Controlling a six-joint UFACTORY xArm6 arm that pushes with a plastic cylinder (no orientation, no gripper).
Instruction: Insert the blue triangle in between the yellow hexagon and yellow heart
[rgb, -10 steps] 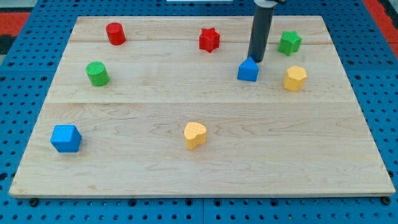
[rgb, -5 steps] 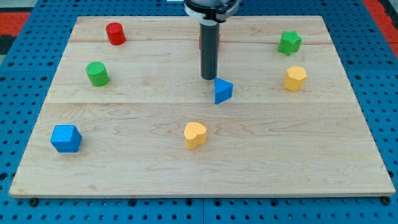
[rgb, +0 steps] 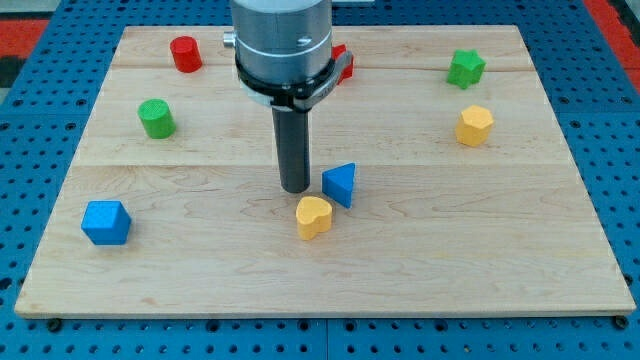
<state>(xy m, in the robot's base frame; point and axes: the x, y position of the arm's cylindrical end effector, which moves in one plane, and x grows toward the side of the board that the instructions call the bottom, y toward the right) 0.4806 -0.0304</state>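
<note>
The blue triangle (rgb: 340, 184) lies near the board's middle, just up and to the right of the yellow heart (rgb: 313, 216), almost touching it. The yellow hexagon (rgb: 474, 125) sits far off toward the view's right. My tip (rgb: 295, 188) rests on the board just left of the blue triangle and just above the yellow heart. The rod and the arm's grey body rise above it toward the view's top.
A red cylinder (rgb: 184, 53) and a green cylinder (rgb: 156, 118) stand at the upper left. A blue cube (rgb: 106, 222) sits at the lower left. A green star (rgb: 465, 68) is at the upper right. A red star (rgb: 342, 62) is mostly hidden behind the arm.
My tip has swept from the upper right down and to the left. The blue triangle moved with it, from beside the yellow hexagon to right next to the yellow heart.
</note>
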